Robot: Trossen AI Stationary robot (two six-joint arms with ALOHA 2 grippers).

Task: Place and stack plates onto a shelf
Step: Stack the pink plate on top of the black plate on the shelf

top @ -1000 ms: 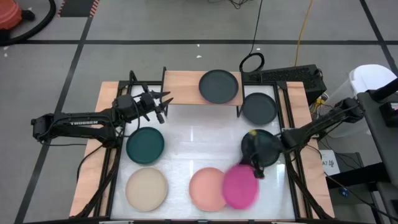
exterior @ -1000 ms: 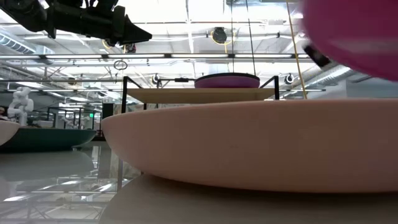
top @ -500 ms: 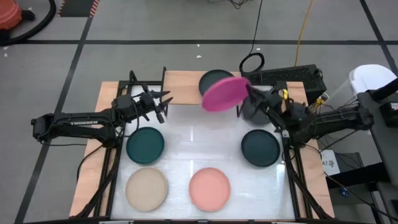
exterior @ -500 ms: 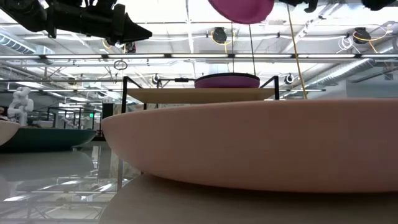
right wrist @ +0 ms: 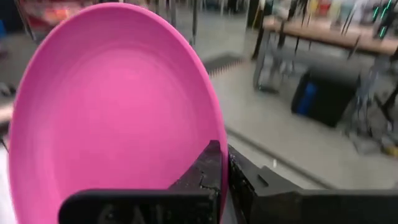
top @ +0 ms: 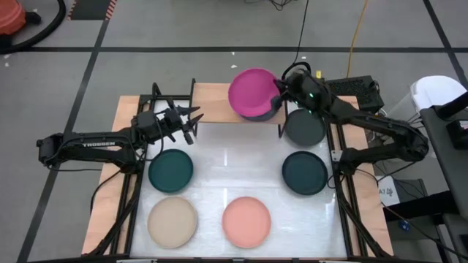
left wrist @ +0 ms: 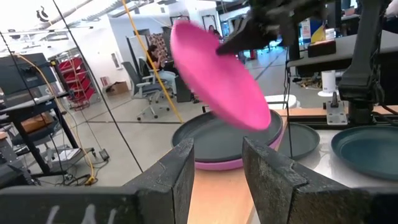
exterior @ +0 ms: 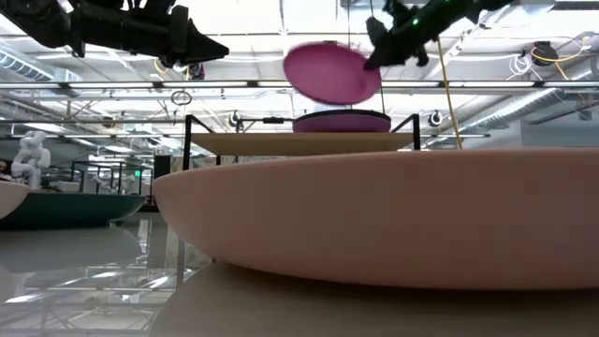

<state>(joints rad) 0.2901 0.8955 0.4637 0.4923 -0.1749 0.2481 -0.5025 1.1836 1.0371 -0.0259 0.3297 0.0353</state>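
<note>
Eight plates (top: 173, 223) (one magenta plate (top: 253, 93) aloft).

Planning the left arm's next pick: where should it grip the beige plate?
Judging by its pose, grip the rim. The beige plate lies flat, shallow, alone on the table, so come from above and pinch the raised edge nearest the left gripper, probably the far-left rim.
</note>
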